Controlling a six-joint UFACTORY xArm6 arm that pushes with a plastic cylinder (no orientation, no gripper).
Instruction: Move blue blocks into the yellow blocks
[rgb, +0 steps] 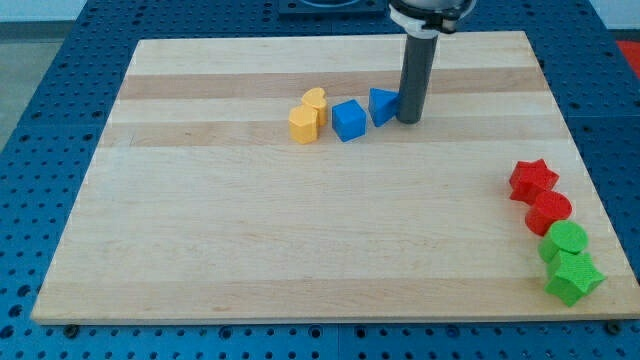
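Observation:
My tip (408, 121) rests on the board near the view's top centre, touching the right side of a blue wedge-shaped block (382, 105). Just left of that lies a blue cube (348, 120). Left of the cube, a yellow hexagonal block (304, 124) stands close beside it, with a yellow heart-shaped block (315, 98) just behind it. The four blocks form a short row, and the blue cube almost touches the yellow hexagonal block.
At the board's right edge a column of blocks runs downward: a red star (531, 179), a red round block (549, 211), a green round block (566, 241) and a green star-like block (574, 277). The wooden board (200, 250) lies on a blue perforated table.

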